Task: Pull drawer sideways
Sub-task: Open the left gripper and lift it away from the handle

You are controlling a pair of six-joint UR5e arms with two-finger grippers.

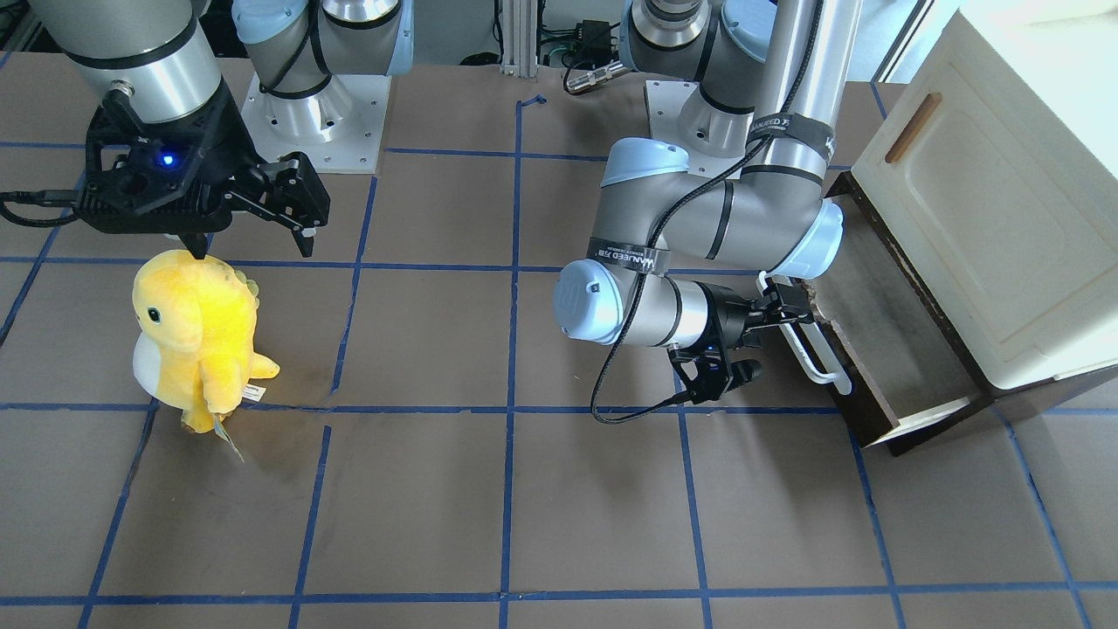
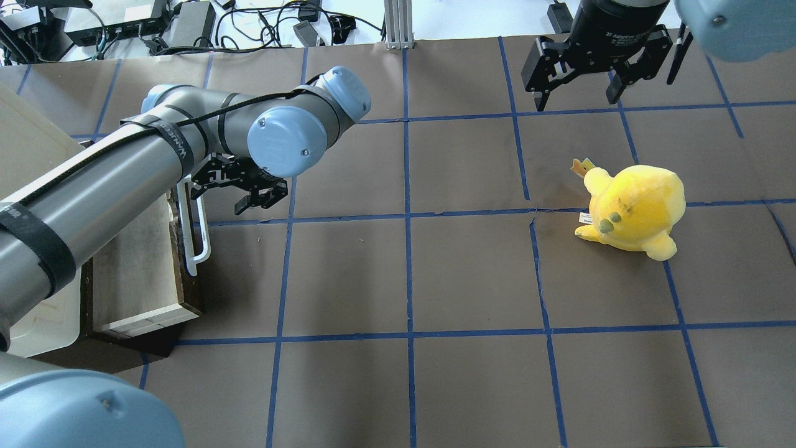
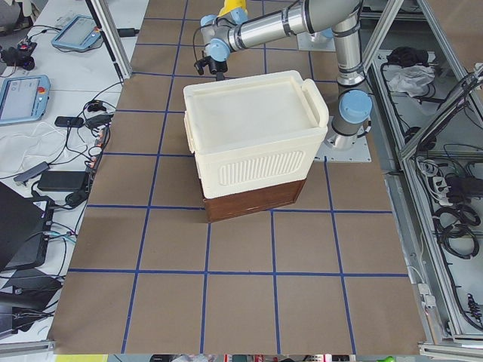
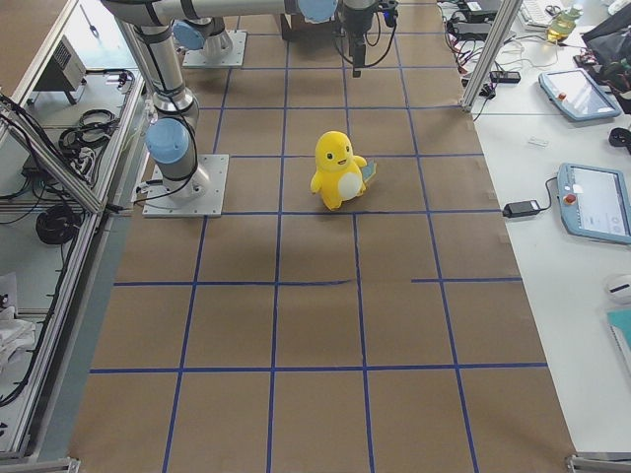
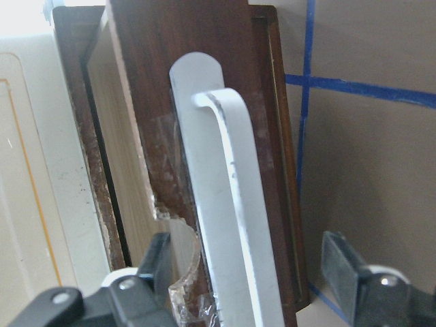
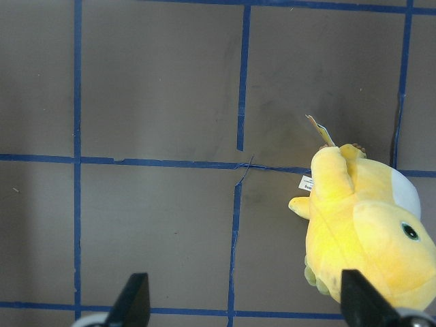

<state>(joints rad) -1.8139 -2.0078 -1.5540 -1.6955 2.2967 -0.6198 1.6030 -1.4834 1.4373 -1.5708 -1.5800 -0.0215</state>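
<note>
1. The left wrist view alone shows the left gripper (image 5: 251, 264) with jaws wide, straddling the white handle (image 5: 221, 191) of the drawer (image 5: 143, 82), whose front is chipped.
2. The drawer stands part-open beneath the cream cabinet (image 1: 1004, 175), its pale interior exposed.
3. The right gripper (image 6: 245, 289) has its jaws wide near the yellow plush (image 6: 368, 231).

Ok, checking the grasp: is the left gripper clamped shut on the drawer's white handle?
No, the left gripper has its fingers apart either side of the handle.

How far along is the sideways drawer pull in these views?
Done: the drawer stands well out of the cream cabinet, its pale inside showing. In hand: the left hand brackets the white bar handle, fingers open, not clamped. Left: any further pull, then backing away. The right hand hangs open near the yellow plush toy, idle.
</note>
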